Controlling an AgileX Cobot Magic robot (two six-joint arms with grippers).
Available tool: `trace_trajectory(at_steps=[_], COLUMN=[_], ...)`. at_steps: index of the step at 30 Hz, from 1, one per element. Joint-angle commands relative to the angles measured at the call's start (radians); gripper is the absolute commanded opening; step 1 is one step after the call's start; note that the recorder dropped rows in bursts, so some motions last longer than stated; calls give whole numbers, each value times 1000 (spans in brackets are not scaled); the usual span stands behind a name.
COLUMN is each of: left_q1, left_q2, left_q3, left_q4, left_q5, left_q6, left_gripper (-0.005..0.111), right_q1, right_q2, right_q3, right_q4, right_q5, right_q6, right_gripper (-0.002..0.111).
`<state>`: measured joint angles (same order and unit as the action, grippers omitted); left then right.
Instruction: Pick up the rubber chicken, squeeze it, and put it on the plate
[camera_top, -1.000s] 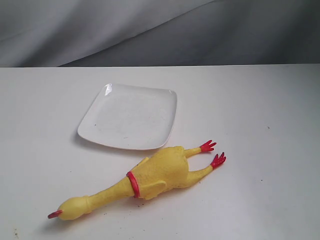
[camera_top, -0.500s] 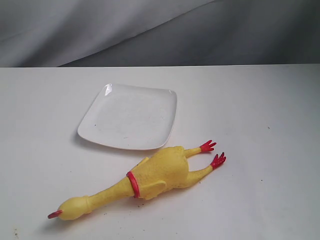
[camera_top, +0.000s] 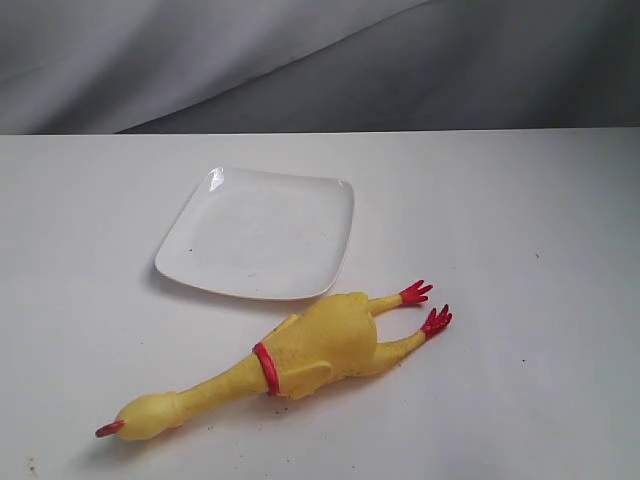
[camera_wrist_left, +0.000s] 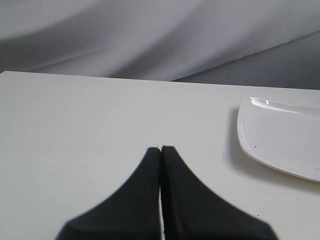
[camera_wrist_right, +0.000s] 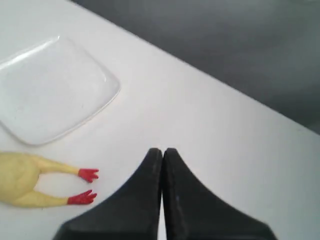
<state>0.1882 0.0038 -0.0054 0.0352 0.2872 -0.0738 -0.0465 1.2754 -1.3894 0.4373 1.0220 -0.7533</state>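
right wrist view cuts off the rubber chicken (camera_wrist_right: 17, 184) mid-body. left gripper (camera_wrist_left: 160, 150), right gripper (camera_wrist_right: 162, 151): jaws together, empty. chicken just beside plate (camera_top: 260, 240); table (camera_top: 540, 230) open toward right edge.

one rubber chicken (camera_top: 310, 352), one plate (camera_top: 262, 233), two grippers

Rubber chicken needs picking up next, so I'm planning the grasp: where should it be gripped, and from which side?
Probably across the plump body of the long yellow rubber chicken, from above: it lies flat on the white table, both flanks exposed.
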Motion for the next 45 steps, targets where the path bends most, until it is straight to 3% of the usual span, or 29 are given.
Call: trace_trajectory(at_steps=[1, 6, 9, 11, 12, 14, 18, 32, 34, 37, 38, 45], left_q1=[1, 1, 1, 1, 1, 1, 1, 1, 1, 1, 1, 1], left_q2=[-4, -4, -4, -4, -4, -4, -4, -4, -4, -4, -4, -4], left_q3=[5, 5, 5, 5, 5, 5, 5, 5, 5, 5, 5, 5], left_q4=[-3, -3, -3, -3, -3, -3, -3, -3, -3, -3, -3, -3], left_q5=[-2, -2, -2, -2, -2, -2, -2, -2, -2, -2, -2, -2], left_q6=[1, 1, 1, 1, 1, 1, 1, 1, 1, 1, 1, 1], left_gripper=[1, 1, 1, 1, 1, 1, 1, 1, 1, 1, 1, 1], right_q1=[136, 388, 446, 472, 489, 511, 554, 595, 595, 595, 595, 595], right_q2=[79, 150, 230, 293, 329, 363, 416, 610, 629, 612, 602, 328], right_q3=[98, 343, 398, 400, 400, 400, 400, 400, 398, 398, 398, 398], right_q4=[6, -124, -120, -68, -54, -60, -72, -74, -74, -118, -122, -178], right_q5=[14, -327, -360, -354, -344, -329, -329, -462, -498, -490, -482, -374], right_q6=[-260, -369, -369, -340, -338, -338, -345, -345, -345, -345, -345, -307], right_gripper=[0, 0, 2, 17, 32, 49, 64, 60, 49, 8, 2, 0])
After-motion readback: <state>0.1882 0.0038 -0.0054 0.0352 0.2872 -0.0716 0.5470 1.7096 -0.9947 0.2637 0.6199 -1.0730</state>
